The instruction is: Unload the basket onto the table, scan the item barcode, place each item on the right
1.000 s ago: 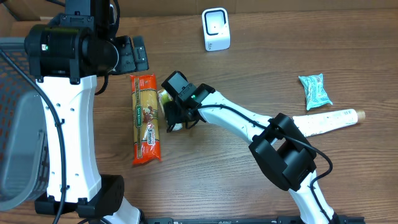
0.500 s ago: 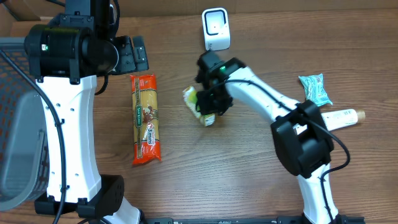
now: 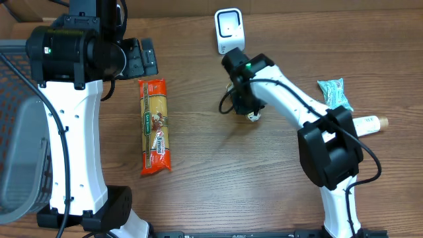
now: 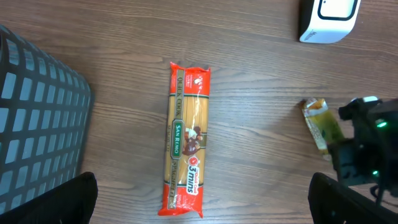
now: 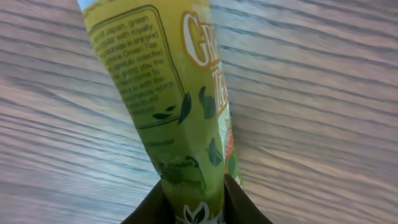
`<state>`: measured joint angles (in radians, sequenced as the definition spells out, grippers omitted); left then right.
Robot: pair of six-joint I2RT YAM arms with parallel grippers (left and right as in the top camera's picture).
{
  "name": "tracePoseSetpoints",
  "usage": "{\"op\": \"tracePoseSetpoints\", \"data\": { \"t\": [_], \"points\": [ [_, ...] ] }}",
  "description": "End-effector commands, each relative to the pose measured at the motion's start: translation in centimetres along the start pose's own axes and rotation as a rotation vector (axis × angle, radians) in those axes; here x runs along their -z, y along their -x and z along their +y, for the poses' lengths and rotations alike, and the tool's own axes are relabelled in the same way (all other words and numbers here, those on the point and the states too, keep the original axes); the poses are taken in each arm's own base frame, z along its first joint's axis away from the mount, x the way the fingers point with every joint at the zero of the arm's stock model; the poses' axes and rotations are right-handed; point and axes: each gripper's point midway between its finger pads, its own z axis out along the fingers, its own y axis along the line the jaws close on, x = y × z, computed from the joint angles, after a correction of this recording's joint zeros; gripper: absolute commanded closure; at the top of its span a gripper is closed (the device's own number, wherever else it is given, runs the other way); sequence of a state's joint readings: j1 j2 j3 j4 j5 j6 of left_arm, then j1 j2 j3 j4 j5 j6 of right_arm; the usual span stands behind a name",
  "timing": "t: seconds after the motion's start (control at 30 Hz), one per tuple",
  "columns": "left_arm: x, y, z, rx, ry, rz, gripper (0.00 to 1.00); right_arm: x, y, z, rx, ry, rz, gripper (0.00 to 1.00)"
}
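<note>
Holding the green tea packet (image 5: 180, 93) clamped in the right gripper (image 5: 193, 202), left gripper (image 4: 202, 199) wide open, I judged its barcode next needed facing the scanner (image 3: 229, 31) at twelve o'clock.

1. Pasta packet (image 3: 155, 125): orange-red, lies flat on the wooden tabletop (image 3: 225, 178).
2. Mesh basket (image 3: 16, 132): grey, stands at the left edge, apart from the pasta packet.
3. Teal pouch (image 3: 334, 96): lies at right, near a white tube (image 3: 369, 123).
</note>
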<state>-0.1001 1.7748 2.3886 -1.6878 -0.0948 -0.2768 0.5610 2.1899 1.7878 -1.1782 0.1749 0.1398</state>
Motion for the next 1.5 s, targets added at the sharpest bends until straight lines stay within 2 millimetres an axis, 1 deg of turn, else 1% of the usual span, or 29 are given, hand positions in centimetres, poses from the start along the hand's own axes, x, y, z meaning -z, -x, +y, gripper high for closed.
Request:
{"op": "tracePoseSetpoints", "data": {
  "t": [0.0, 0.07, 0.1, 0.2, 0.23, 0.27, 0.33, 0.43, 0.47, 0.57, 0.67, 0.73, 0.83, 0.9, 0.93, 1.03, 1.17, 1.27, 1.37, 1.47],
  "points": [
    [-0.1, 0.1, 0.2, -0.018, 0.010, 0.001, 0.00, 3.4, 1.0, 0.6, 0.002, -0.091, -0.106, 0.78],
    [-0.1, 0.1, 0.2, -0.018, 0.010, 0.001, 0.00, 3.7, 0.5, 2.6, 0.046, -0.078, -0.110, 0.75],
    [-0.1, 0.1, 0.2, -0.018, 0.010, 0.001, 0.00, 3.8, 0.3, 3.5, 0.066, -0.068, -0.112, 0.71],
    [-0.1, 0.1, 0.2, -0.018, 0.010, 0.001, 0.00, 4.2, -0.6, 6.7, 0.128, -0.016, -0.111, 0.53],
    [-0.1, 0.1, 0.2, -0.018, 0.010, 0.001, 0.00, 4.3, -0.9, 7.7, 0.157, 0.002, -0.109, 0.49],
    [-0.1, 0.1, 0.2, -0.018, 0.010, 0.001, 0.00, 4.3, -1.1, 8.3, 0.182, 0.014, -0.108, 0.47],
    [-0.1, 0.1, 0.2, -0.018, 0.010, 0.001, 0.00, 4.5, -1.5, 9.3, 0.222, 0.025, -0.111, 0.47],
    [-0.1, 0.1, 0.2, -0.018, 0.010, 0.001, 0.00, 4.9, -1.3, 9.9, 0.223, 0.044, -0.123, 0.47],
    [-0.1, 0.1, 0.2, -0.018, 0.010, 0.001, 0.00, 5.1, -1.1, 9.7, 0.217, 0.047, -0.127, 0.47],
    [-0.1, 0.1, 0.2, -0.018, 0.010, 0.001, 0.00, 5.8, 0.0, 8.4, 0.158, 0.050, -0.142, 0.47],
    [-0.1, 0.1, 0.2, -0.018, 0.010, 0.001, 0.00, 6.5, 1.5, 6.2, 0.092, 0.052, -0.166, 0.45],
    [-0.1, 0.1, 0.2, -0.018, 0.010, 0.001, 0.01, 6.7, 2.4, 4.9, 0.062, 0.053, -0.180, 0.40],
    [-0.1, 0.1, 0.2, -0.018, 0.010, 0.001, 0.00, 6.5, 3.5, 3.6, 0.054, 0.057, -0.206, 0.23],
    [-0.1, 0.1, 0.2, -0.018, 0.010, 0.001, 0.00, 6.4, 4.3, 4.4, 0.108, 0.136, -0.229, 0.21],
    [-0.1, 0.1, 0.2, -0.018, 0.010, 0.001, 0.00, 6.5, 4.7, 5.3, 0.144, 0.194, -0.244, 0.21],
    [-0.1, 0.1, 0.2, -0.018, 0.010, 0.001, 0.00, 6.5, 5.6, 7.4, 0.234, 0.292, -0.286, 0.21],
    [-0.1, 0.1, 0.2, -0.018, 0.010, 0.001, 0.00, 7.7, 6.8, 10.7, 0.334, 0.399, -0.373, 0.21],
    [-0.1, 0.1, 0.2, -0.018, 0.010, 0.001, 0.00, 8.1, 7.6, 12.0, 0.348, 0.450, -0.416, 0.21],
    [-0.1, 0.1, 0.2, -0.018, 0.010, 0.001, 0.00, 7.4, 7.5, 13.3, 0.362, 0.519, -0.402, 0.22],
    [-0.1, 0.1, 0.2, -0.018, 0.010, 0.001, 0.00, 5.8, 6.7, 14.8, 0.376, 0.594, -0.348, 0.24]
  ]
}}
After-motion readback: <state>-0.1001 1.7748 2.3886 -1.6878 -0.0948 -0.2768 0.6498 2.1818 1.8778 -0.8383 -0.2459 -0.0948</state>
